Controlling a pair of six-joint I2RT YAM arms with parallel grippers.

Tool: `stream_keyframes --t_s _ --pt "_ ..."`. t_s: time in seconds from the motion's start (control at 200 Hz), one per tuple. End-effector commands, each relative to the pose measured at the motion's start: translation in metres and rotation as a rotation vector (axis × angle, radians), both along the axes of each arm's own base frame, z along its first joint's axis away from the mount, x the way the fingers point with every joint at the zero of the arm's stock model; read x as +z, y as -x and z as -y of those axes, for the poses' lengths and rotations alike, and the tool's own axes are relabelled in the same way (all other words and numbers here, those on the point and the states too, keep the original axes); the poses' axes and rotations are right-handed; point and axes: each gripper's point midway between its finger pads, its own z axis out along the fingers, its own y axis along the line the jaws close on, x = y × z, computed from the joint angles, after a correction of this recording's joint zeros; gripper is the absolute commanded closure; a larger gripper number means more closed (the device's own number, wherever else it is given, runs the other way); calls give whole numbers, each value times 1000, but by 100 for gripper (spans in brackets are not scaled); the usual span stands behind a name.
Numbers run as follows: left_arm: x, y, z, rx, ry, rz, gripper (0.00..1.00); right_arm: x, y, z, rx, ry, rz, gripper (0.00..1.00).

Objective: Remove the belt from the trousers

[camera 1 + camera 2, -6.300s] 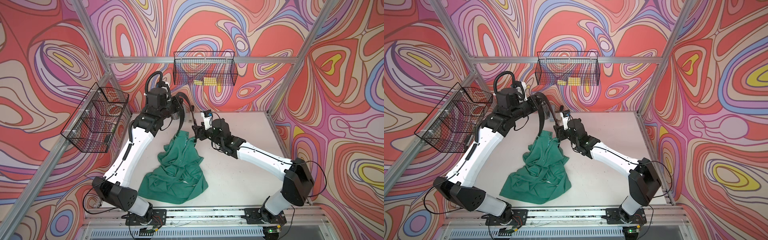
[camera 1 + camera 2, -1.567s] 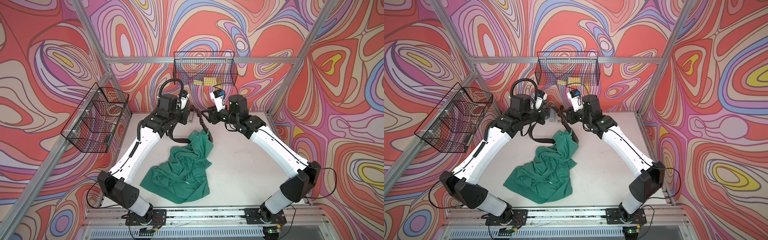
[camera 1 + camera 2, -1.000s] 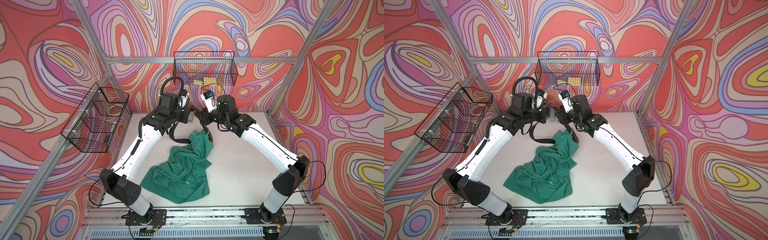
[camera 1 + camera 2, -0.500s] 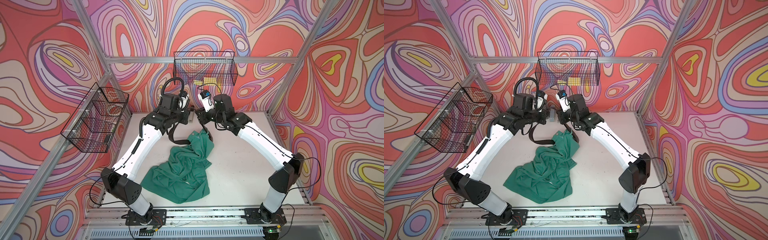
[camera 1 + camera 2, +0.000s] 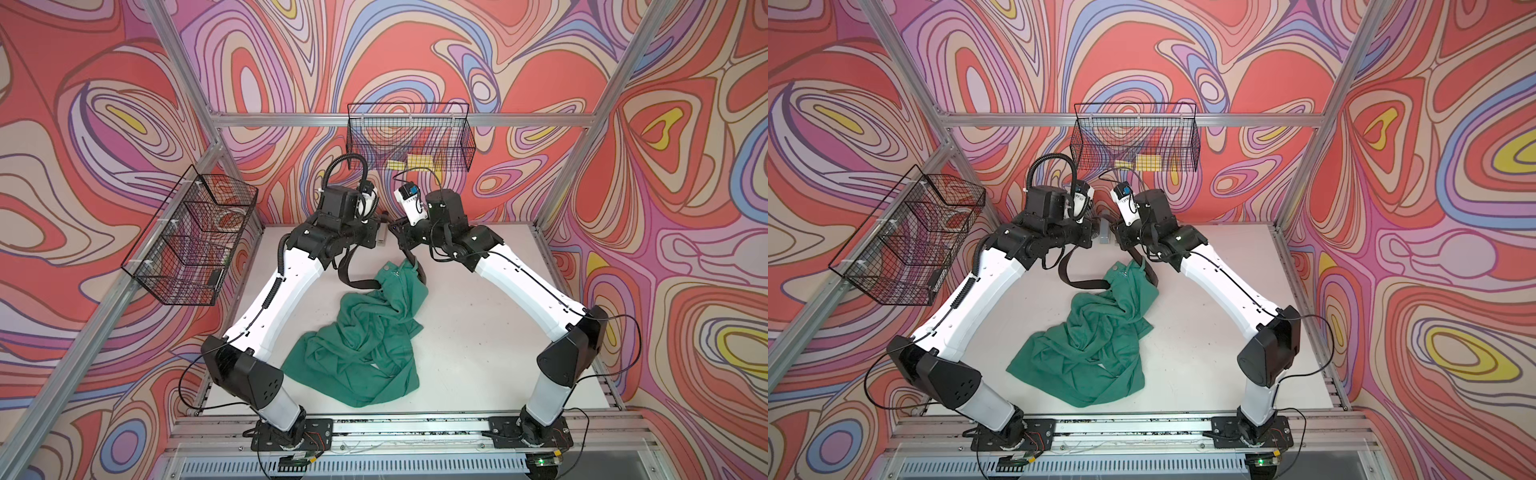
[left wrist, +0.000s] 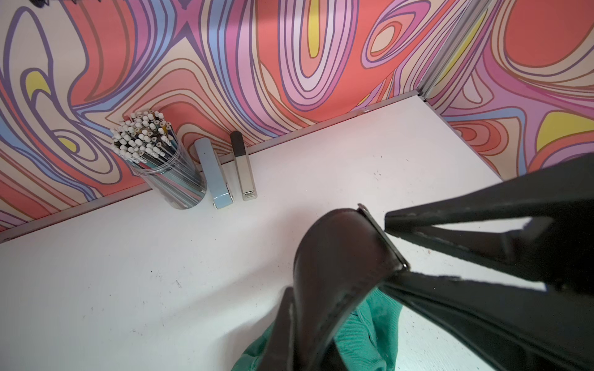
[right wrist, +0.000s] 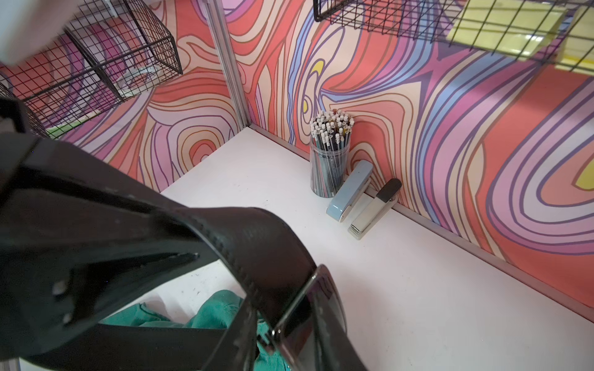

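Observation:
The teal-green trousers (image 5: 365, 332) (image 5: 1096, 332) lie crumpled mid-table, with the waist pulled up toward the back. The black belt (image 5: 353, 282) (image 5: 1084, 284) loops out of the waistband and rises to both grippers. In the left wrist view my left gripper (image 6: 390, 250) is shut on the belt (image 6: 337, 263) short of its metal-edged end, above the trousers (image 6: 363, 337). In the right wrist view the belt (image 7: 257, 247) curves over from my left gripper, and its buckle (image 7: 315, 308) is at my right gripper's fingertips. A gap shows between those jaws, so a clamp is unclear.
A clear cup of pencils (image 6: 160, 167) (image 7: 329, 160), a pale blue stapler (image 6: 215, 173) and a beige stapler (image 6: 244, 173) stand against the back wall, just beyond both grippers. Wire baskets hang on the back wall (image 5: 409, 137) and the left wall (image 5: 191, 241).
Since the earliest frames the right gripper has risen and the left one has come down. Over the last second the right wrist has edged closer to the left gripper. The trousers have hardly shifted.

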Motion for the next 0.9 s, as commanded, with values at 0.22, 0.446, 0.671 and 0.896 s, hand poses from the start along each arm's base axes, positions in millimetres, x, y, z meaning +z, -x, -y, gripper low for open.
stream_keyframes --t_s 0.22,0.446,0.671,0.896 --pt "23 3 11 -23 77 25 100 -23 -5 -3 -6 35 -41 62" --pt "21 3 11 -26 78 16 100 -20 -6 -4 -9 31 -32 80" --pt "17 2 13 -28 78 2 100 -13 -7 -4 -8 22 -20 70" --pt "15 2 14 -30 78 -5 100 -14 -8 -6 -1 29 -24 69"
